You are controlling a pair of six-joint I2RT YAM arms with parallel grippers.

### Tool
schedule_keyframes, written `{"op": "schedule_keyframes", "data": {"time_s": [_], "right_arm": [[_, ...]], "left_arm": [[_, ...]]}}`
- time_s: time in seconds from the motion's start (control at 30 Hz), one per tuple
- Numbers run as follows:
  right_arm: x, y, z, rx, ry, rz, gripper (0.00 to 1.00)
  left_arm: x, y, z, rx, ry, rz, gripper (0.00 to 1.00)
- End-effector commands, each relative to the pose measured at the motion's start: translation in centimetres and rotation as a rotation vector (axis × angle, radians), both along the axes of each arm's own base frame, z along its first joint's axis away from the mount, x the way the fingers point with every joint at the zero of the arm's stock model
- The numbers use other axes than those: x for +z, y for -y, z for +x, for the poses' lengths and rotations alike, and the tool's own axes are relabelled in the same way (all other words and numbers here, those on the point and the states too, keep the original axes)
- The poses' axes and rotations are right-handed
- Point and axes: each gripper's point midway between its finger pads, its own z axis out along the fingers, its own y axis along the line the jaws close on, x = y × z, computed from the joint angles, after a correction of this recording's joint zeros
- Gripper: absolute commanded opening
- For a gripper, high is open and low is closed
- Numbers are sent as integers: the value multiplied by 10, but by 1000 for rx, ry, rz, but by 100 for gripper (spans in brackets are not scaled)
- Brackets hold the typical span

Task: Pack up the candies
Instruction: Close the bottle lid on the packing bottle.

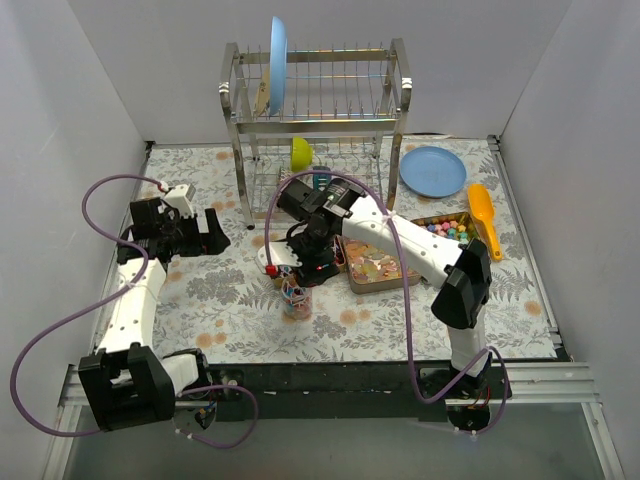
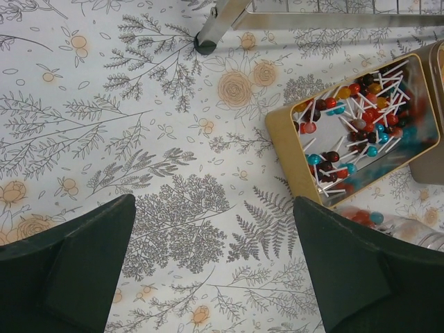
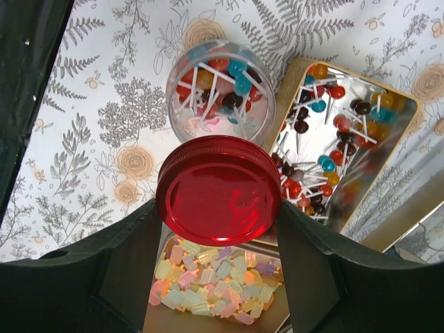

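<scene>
A counter [image 1: 250,330] covered with a pale cloth printed with grey ferns and small orange flowers fills a white booth. Plain white panels enclose it on three sides: a left wall [image 1: 60,120], a back wall [image 1: 170,60] and a right wall [image 1: 590,150], each meeting an edge of the counter. A shiny two-tier metal dish rack [image 1: 318,100] stands at the middle of the counter's far edge. The left wrist view shows one dark-capped rack foot [image 2: 205,45] resting on the cloth. A black strip [image 1: 330,375] runs along the counter's near edge, with silver metal rails [image 1: 540,385] just beyond it. The light is bright and even, casting only soft shadows.
</scene>
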Motion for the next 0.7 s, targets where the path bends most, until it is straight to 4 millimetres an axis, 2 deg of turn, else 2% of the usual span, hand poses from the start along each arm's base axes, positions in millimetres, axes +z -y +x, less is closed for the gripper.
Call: {"op": "schedule_keyframes", "data": {"time_s": [0.0, 0.37, 0.67], "right_arm": [[6, -15, -13, -2, -4, -4, 62], [-15, -31, -20, 5, 7, -66, 63], [-26, -33, -18, -26, 23, -108, 63]], "left_arm": [[1, -1, -8, 3, 36, 13, 98], [-3, 0, -14, -1, 46, 17, 98], [-2, 4, -15, -9, 52, 3, 98]]}}
